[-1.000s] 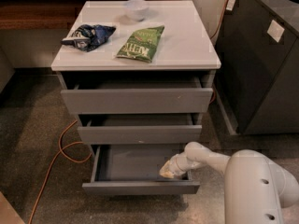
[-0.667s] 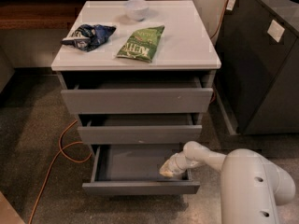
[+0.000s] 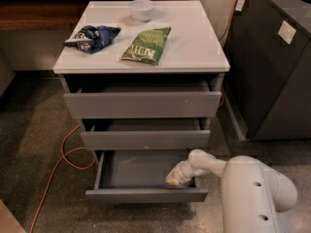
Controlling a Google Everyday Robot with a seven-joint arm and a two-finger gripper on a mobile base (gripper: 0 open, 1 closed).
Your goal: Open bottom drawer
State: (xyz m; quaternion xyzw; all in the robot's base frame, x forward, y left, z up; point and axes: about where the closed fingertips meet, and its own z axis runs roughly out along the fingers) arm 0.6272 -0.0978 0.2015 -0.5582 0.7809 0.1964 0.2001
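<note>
The bottom drawer (image 3: 146,195) is the lowest gray drawer of the white-topped cabinet. It stands pulled out, and its shallow gray tray (image 3: 136,169) shows empty inside. My gripper (image 3: 176,177) reaches in from the right on a white arm and sits at the drawer's right inner corner, just behind the front panel.
The middle drawer (image 3: 145,140) and top drawer (image 3: 142,104) are slightly out. On the cabinet top (image 3: 194,47) lie a green chip bag (image 3: 146,44), a blue bag (image 3: 92,37) and a white bowl (image 3: 142,8). An orange cable (image 3: 63,154) runs on the floor at left. A dark cabinet (image 3: 272,67) stands at right.
The white arm body has shifted slightly in the lower right. The gripper stays at the drawer's right corner and the drawer stays open about the same.
</note>
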